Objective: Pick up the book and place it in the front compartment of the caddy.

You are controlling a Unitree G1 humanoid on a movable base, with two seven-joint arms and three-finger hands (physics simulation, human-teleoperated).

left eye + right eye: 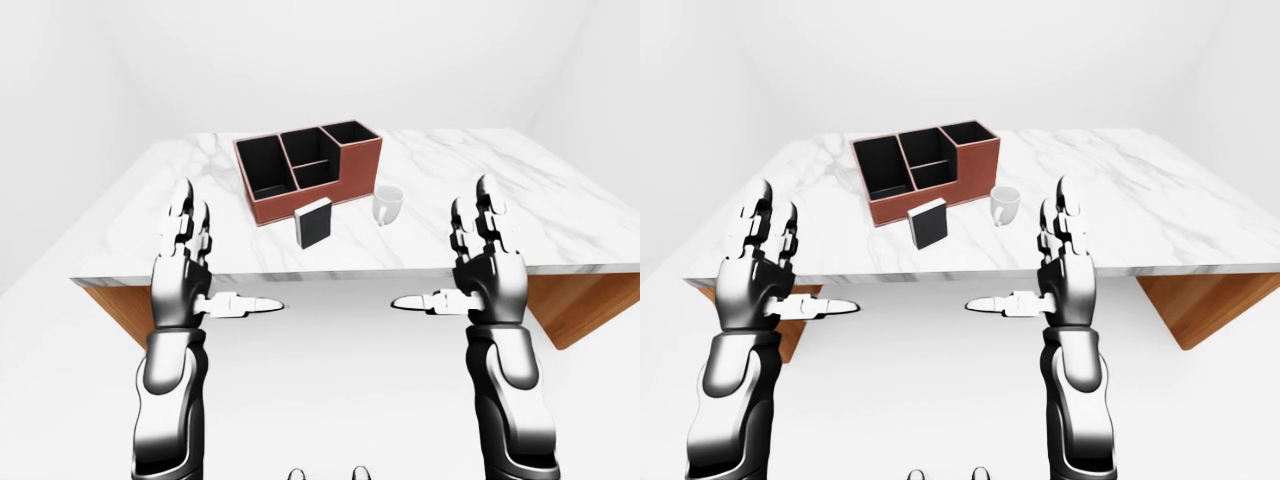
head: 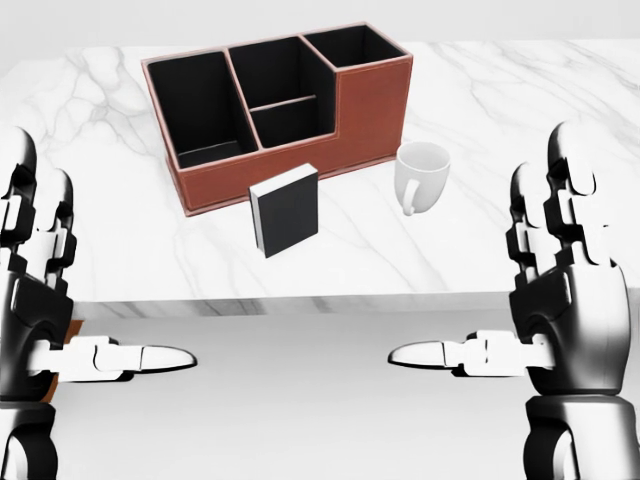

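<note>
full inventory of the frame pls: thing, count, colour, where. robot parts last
table: 1, white marble top on a wooden base, across the upper half of the head view
caddy: 1, reddish brown with black inside, four open compartments, on the table at upper centre
book: 1, black cover with white page edge, standing upright on the table just below the caddy
mug: 1, white, on the table right of the book, by the caddy's right end
left hand: 1, silver and black, open, at the left edge below the table edge, holding nothing
right hand: 1, silver and black, open, at the right side, holding nothing
</note>
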